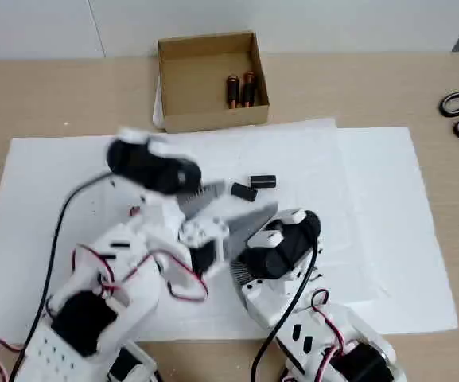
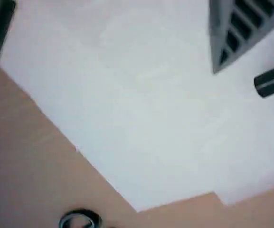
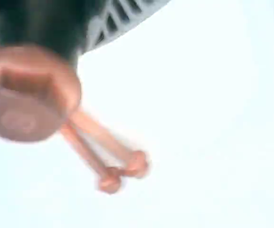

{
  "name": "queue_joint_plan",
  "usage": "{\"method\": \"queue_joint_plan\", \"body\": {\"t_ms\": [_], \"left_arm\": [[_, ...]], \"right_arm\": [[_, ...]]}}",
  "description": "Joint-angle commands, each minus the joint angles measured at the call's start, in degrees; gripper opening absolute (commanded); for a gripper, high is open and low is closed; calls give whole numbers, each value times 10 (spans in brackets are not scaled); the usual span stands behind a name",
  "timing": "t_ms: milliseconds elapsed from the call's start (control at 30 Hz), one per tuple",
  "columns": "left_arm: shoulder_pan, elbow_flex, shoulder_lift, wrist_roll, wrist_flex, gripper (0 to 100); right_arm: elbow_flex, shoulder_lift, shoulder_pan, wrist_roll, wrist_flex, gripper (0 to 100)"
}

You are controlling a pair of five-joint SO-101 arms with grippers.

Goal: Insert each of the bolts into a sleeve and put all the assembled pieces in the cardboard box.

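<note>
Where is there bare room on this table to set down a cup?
Bare: the white sheet right of the black sleeves, toward the scissors; its left edge beside the arms; the left half of the cardboard box. Crowded: the sheet's middle, under both arms.

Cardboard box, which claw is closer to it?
Left. The left claw is over the paper in front of the cardboard box; the right claw, holding a bolt, sits in front of the left one, farther from the box.

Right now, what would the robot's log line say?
left gripper open over white paper | right gripper shut on bolt | two loose bolts, two sleeves on paper | two assembled pieces in cardboard box
</note>
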State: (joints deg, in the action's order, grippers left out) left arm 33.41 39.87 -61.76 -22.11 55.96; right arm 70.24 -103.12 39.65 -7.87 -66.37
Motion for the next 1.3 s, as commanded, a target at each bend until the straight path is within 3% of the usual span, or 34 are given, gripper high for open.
{"method": "queue_joint_plan", "body": {"t_ms": [0, 333, 567, 800, 933, 1133, 1267], "left_arm": [[-52, -91, 84, -7, -11, 273], [-250, -296, 364, -28, -23, 272], [-283, -431, 531, 23, 59, 272], [-287, -527, 661, 25, 168, 272], [-291, -557, 706, 26, 169, 256], [-291, -622, 733, 26, 168, 136], [-291, -630, 735, 26, 168, 146]], "right_arm": [[-4, -5, -23, 5, 16, 5], [-7, 36, -96, 9, 16, 5], [-84, 301, -164, 25, 86, 5], [-295, 631, -182, 30, 93, 5], [-446, 793, -196, 62, 93, 5], [-697, 1004, -198, 66, 93, 5], [-865, 1138, -198, 66, 97, 5]]}}
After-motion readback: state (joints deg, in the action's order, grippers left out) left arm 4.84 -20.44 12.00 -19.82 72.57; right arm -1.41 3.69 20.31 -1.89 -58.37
